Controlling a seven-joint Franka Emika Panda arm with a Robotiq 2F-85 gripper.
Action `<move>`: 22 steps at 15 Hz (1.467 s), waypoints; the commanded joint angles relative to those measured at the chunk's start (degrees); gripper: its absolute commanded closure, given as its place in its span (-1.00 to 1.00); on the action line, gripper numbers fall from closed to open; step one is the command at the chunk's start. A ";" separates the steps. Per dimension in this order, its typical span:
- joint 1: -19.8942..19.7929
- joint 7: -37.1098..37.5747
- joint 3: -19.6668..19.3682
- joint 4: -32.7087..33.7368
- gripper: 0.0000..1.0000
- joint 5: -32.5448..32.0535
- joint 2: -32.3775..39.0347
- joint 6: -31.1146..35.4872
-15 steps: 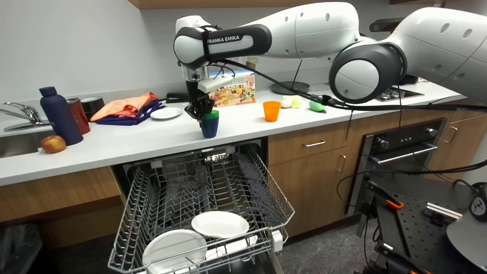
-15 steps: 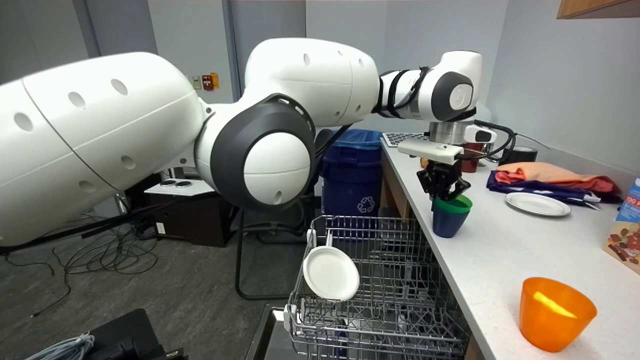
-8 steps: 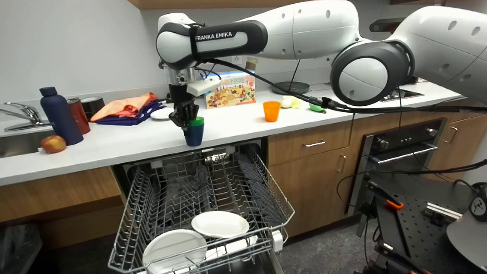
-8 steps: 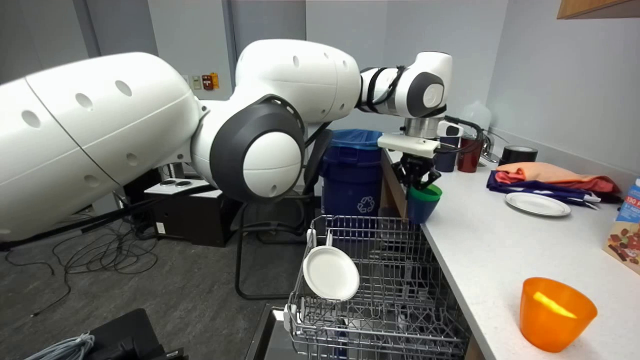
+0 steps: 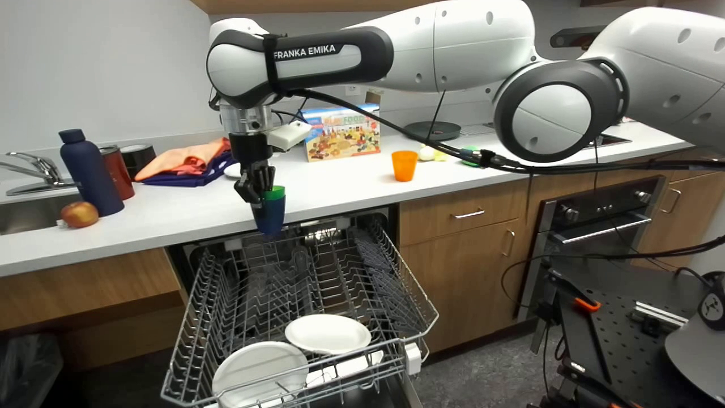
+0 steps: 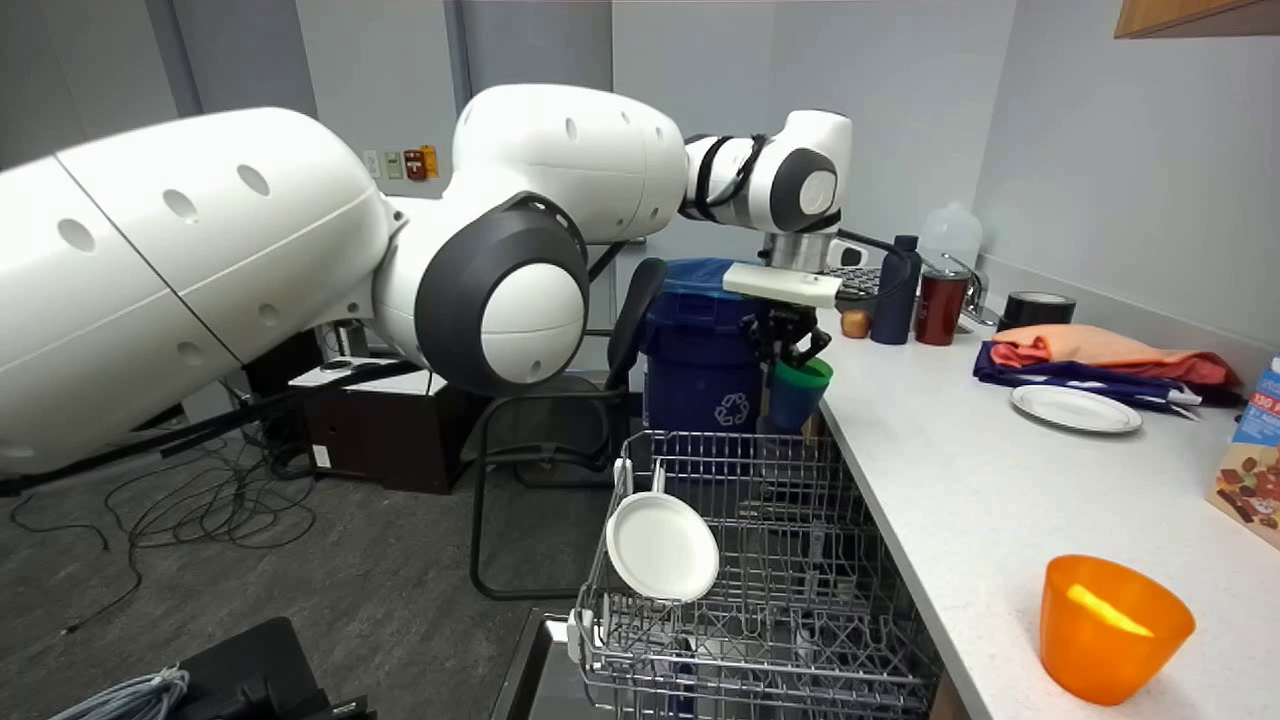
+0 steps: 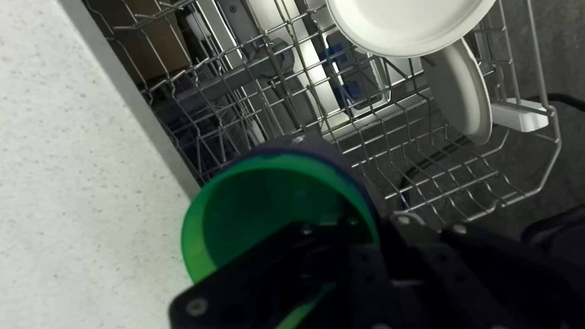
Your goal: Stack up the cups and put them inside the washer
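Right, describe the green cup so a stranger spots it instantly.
Find the dishwasher rack below the white counter. By the counter's front edge, the tool grips two nested cups. The green cup is the inner one, its bright rim showing above the blue cup.

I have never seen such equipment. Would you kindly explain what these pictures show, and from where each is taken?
You see one white robot arm that ends in a black gripper. Two of the views look at it from outside, from different places; the third is taken from its wrist, looking down past the gripper. The gripper holds a green cup sitting inside a blue cup, seemingly pinched at the rim. The pair hangs near the front edge of the counter, not yet in the pulled-out dishwasher rack, which holds white plates. On the counter are, among other things, an orange cup, a dark-blue bottle, some cloths and a colourful box.
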 commanded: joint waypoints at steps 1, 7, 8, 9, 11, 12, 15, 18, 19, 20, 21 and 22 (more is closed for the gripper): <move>0.27 -2.36 0.27 1.24 0.97 0.42 1.46 -0.20; 0.97 -1.99 0.20 1.74 0.97 0.35 3.07 0.94; 1.19 -2.22 0.08 1.85 0.97 0.14 3.37 1.47; 1.37 -2.30 -0.03 1.87 0.97 -0.03 3.60 1.86; 1.79 -2.63 -0.32 1.87 0.97 -0.50 4.23 2.97; 1.99 -2.87 -0.38 1.87 0.97 -0.66 4.57 3.61; 2.88 -3.70 -0.37 1.78 0.97 -1.02 5.72 5.21; 3.93 -4.71 -0.18 1.64 0.97 -1.13 6.79 5.98; 4.26 -5.08 -0.19 1.59 0.97 -1.21 7.08 5.96; 4.57 -5.38 -0.21 1.54 0.97 -1.32 7.36 5.85; 4.85 -5.54 -0.25 1.52 0.97 -1.45 7.67 5.78; 5.09 -5.80 -0.27 1.55 0.97 -1.59 8.02 5.72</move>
